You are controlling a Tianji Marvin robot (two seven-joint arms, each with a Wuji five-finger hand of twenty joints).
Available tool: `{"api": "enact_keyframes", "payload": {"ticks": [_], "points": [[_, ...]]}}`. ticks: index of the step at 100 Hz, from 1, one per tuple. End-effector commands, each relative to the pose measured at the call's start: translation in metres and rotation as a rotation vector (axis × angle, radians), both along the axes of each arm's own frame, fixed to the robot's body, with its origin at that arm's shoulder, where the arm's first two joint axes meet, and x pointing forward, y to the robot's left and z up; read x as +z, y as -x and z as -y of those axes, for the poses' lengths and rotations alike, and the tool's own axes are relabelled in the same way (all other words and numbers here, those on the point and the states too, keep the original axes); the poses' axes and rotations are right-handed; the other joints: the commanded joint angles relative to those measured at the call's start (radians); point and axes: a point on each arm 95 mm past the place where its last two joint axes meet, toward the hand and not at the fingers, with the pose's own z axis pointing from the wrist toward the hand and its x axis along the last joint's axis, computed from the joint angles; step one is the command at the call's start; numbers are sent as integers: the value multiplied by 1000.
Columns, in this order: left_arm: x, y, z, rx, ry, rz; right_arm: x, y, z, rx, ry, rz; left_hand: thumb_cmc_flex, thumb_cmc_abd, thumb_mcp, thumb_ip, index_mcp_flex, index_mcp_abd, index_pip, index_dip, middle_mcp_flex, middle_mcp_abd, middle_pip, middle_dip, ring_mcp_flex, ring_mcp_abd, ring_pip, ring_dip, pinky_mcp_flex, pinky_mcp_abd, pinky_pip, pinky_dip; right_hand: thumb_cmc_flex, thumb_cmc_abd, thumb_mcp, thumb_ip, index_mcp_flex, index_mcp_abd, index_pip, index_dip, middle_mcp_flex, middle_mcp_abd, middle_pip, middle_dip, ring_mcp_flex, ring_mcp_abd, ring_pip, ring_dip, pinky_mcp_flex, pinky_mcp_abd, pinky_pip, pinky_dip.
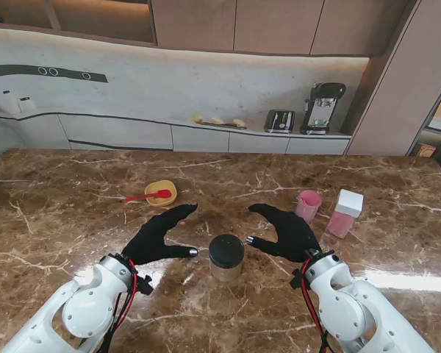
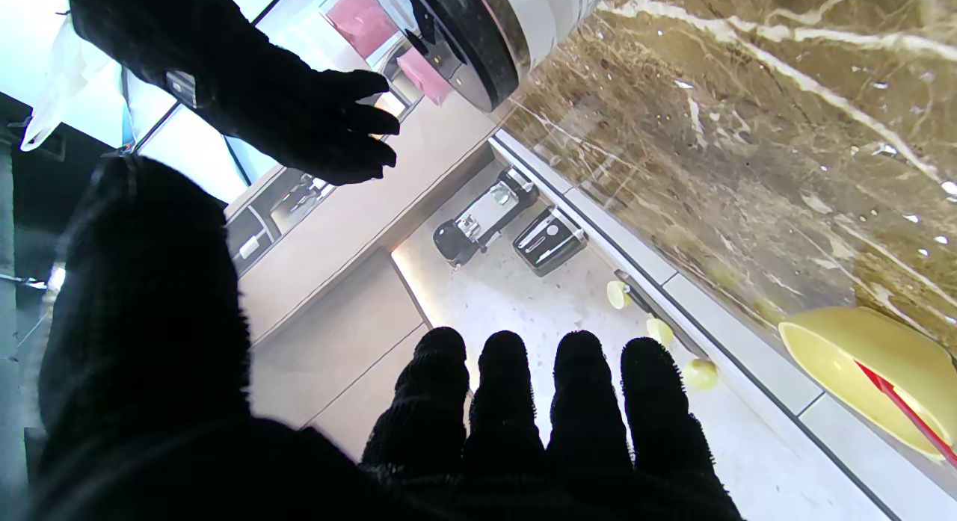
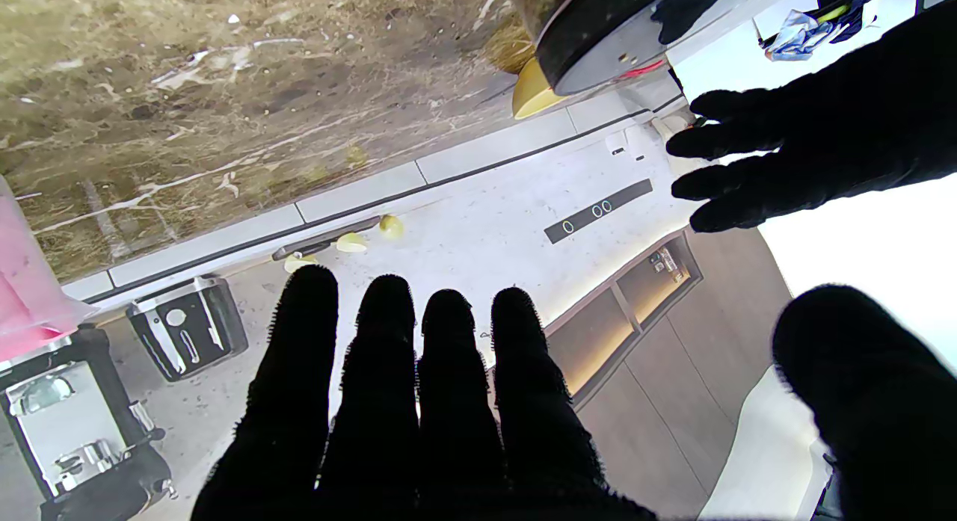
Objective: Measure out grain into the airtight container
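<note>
Fingers [image 1: 178, 213] spread both sides of lidded container [image 1: 226, 257], contents hidden.

Container [image 1: 226, 257] contents (lid-covered) hidden

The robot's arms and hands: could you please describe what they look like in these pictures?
Both arms are glossy white with rounded joint housings. The left arm and right arm each carry red and black cables near the wrist. The left hand and right hand are five-fingered, covered in fuzzy black gloves, with a silvery thumb tip showing.
</note>
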Motion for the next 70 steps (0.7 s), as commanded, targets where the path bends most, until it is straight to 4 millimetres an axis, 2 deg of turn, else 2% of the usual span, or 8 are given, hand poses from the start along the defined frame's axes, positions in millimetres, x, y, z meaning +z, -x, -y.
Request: {"api": "enact_keyframes", "payload": {"ticks": [1,70], "points": [[0,2,1,-1,0,0,-8,5,-1,5,1,-33,-24,39,-40,35,3,7,350,3,30,3,-12,-8,22,6,20,2,2,-25,29,-19,-56,18,-15,-1,3,10,11,-11,-12,7,-1,-14,-31,-9,-11,-22,-12,-32,-21,-20],[6,6,2,-7,7,17,-7,12,-5,24,-6,-22,-21,46,-39,39,7,8,344,9,31,6,-14,-6,18,10,21,1,2,-12,28,-25,-15,9,-20,-28,2,0,13,-14,-7,7,-5,1,-29,-7,-9,-14,-11,-28,-18,-13]]}}
